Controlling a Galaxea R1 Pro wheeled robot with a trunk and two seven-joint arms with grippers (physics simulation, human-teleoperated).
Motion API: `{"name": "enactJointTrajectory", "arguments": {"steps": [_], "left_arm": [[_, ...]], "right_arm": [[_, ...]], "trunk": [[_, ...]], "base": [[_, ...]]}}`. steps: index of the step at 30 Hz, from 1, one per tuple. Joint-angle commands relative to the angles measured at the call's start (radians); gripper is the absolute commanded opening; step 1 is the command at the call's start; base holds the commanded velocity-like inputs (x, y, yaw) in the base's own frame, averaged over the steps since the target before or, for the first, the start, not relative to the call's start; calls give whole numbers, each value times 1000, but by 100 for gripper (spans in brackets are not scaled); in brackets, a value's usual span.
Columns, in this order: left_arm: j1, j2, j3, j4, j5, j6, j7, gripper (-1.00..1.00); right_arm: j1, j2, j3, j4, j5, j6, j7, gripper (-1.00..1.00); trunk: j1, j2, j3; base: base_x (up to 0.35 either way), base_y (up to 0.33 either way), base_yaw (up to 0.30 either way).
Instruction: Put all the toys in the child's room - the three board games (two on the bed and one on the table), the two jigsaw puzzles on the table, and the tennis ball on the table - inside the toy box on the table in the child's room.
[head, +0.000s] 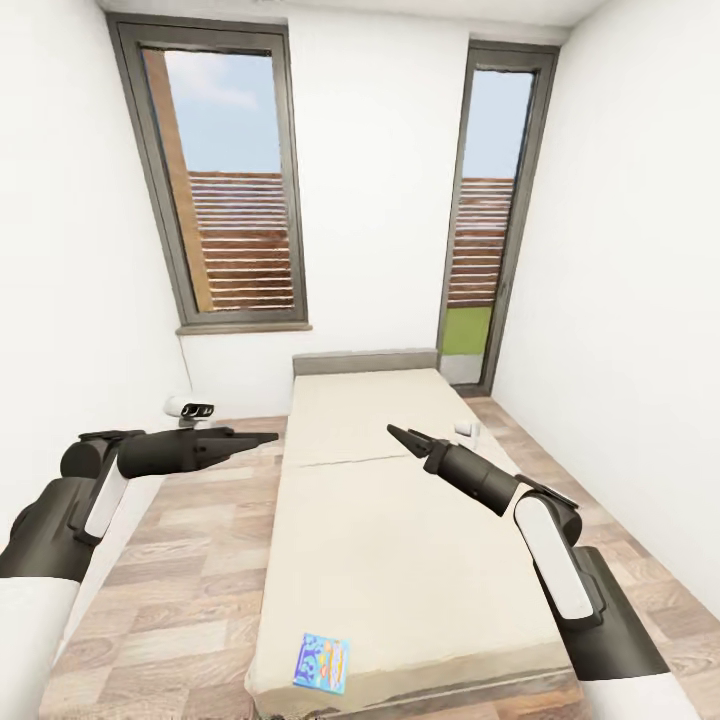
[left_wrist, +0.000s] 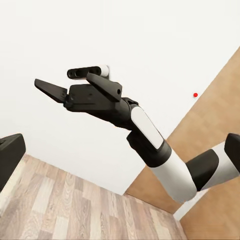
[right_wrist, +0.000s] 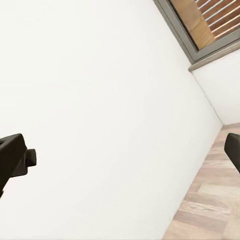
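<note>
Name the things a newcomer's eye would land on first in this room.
The long beige bed runs down the middle of the head view toward two tall windows. A small blue board game lies near the bed's closest edge. Both dark arms reach out above it, left gripper and right gripper, holding nothing.

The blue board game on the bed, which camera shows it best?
The head view: the blue board game lies flat at the near end of the bed, its printed top facing up. The left wrist view looks at white wall, wood floor and the other arm instead; the right wrist view looks at wall, a window corner and floor.
</note>
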Motion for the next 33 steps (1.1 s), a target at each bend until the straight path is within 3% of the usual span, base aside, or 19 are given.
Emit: {"name": "enactJointTrajectory", "arguments": {"steps": [1,20,33], "left_arm": [[-1,0,-1,0,-1,11,-4,100],[-1,0,-1,0,-1,11,-4,100],[-1,0,0,0,-1,11,-4,100]], "right_arm": [[-1,-1,0,0,-6,5,-1,100],[-1,-1,0,-1,-6,5,-1,100],[-1,-1,-1,0,-6,5,1,100]], "trunk": [[1,-2,-1],[1,-2,-1],[1,-2,-1]], "base": [[0,-190,290],[0,-169,285],[0,-93,51]]}}
